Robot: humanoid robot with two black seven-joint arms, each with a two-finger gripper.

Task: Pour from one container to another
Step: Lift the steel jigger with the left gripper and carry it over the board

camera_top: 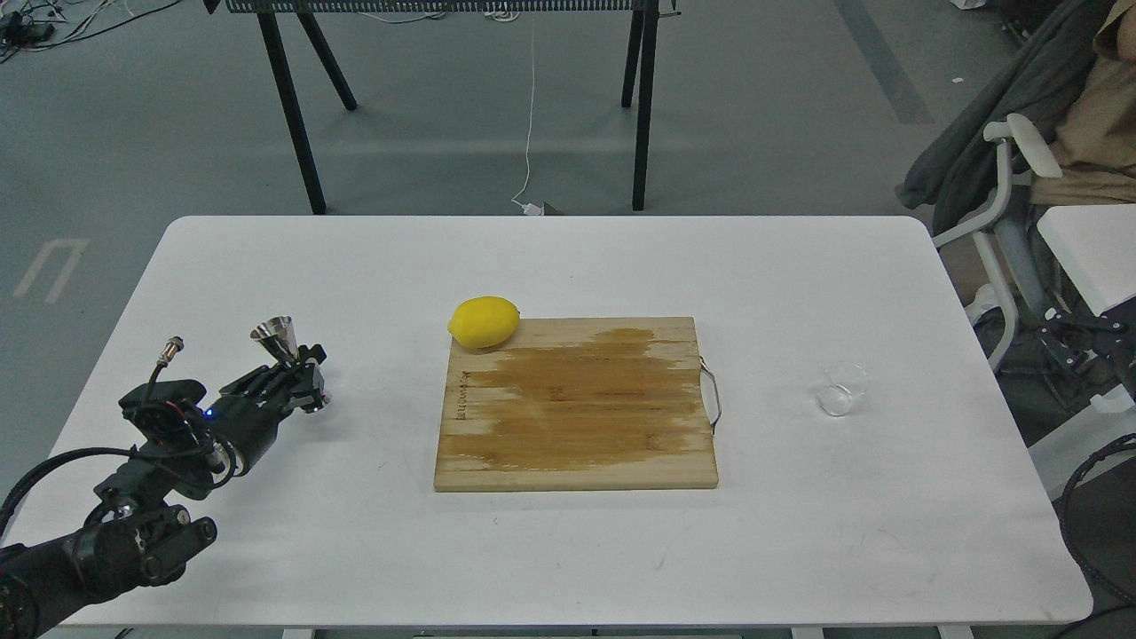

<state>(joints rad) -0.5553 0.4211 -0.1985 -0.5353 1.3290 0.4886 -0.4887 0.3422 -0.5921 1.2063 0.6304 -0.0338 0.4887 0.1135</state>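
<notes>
The left gripper [300,377] is pinching the jigger [286,353] at its waist, holding it just above the table [568,266] at the far left, tilted with the open cone up and leaning left. Level the jigger before any pour, so that the cone is presenting a flat, steady mouth. The lemon [484,321] is resting on the back left corner of the board [577,404] at centre; route all motion clear of both. The cup [840,389] is standing upright well to the right, untouched. The right gripper is not showing; it is likely needed to lift the cup.
</notes>
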